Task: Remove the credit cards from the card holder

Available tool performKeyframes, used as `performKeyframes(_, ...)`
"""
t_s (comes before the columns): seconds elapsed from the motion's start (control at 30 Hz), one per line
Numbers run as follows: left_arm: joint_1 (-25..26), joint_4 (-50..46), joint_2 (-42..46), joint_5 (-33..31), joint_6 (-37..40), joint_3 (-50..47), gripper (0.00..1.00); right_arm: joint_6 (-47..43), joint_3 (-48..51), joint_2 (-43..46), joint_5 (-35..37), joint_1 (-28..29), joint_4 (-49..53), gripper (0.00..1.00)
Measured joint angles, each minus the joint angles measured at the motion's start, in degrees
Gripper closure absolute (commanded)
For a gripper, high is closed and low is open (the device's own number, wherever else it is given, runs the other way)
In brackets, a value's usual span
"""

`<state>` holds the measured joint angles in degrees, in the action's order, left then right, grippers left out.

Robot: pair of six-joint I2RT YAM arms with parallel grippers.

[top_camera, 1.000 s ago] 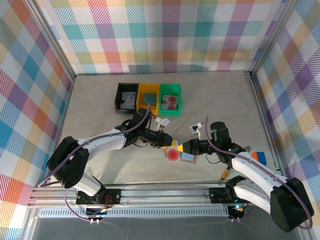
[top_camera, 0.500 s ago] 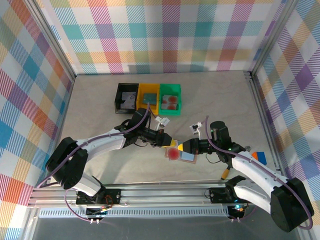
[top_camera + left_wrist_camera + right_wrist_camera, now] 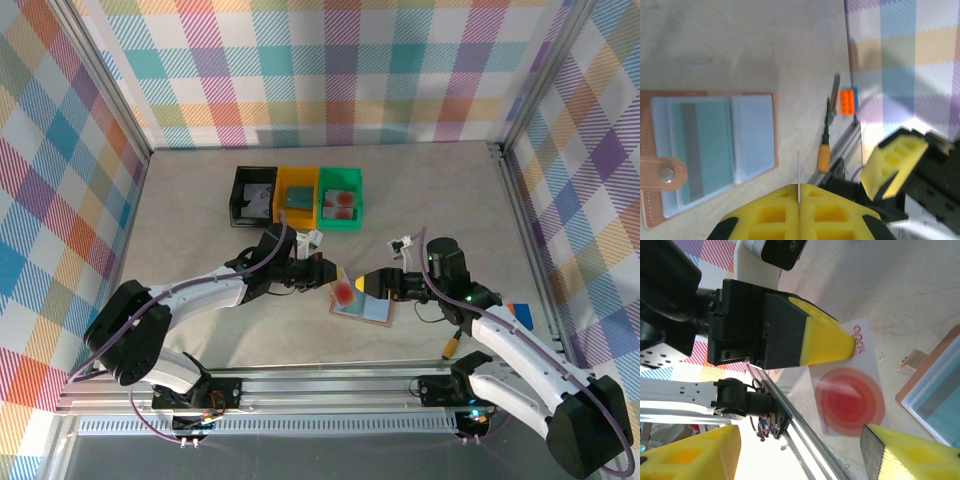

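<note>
Pinching a thin pale card, round red spot — left tool clenched — right tool released.

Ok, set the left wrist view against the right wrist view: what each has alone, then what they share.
Left wrist, not right wrist: an orange-handled screwdriver and an orange block, plus most of the open card holder. Right wrist, not left wrist: the face of the pale card with its red round spot, and the right gripper's two open fingers. Both: the left gripper shut on that card, edge-on from its own wrist, and the holder's pocket with the teal card.
</note>
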<state>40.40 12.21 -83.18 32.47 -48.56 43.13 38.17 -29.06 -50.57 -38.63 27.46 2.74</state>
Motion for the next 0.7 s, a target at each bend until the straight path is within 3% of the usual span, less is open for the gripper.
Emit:
performKeyframes(0.43, 4.5, 13.6, 2.71, -20.15, -10.64, -6.01, 1.0, 9.99, 3.52, 5.86, 6.75, 0.0, -4.22, 0.29)
performKeyframes(0.7, 6.01, 22.53, 3.19, -28.37, -16.9, -8.28, 1.0, 16.61, 6.14, 2.08, 8.04, 0.0, -10.54, 0.39)
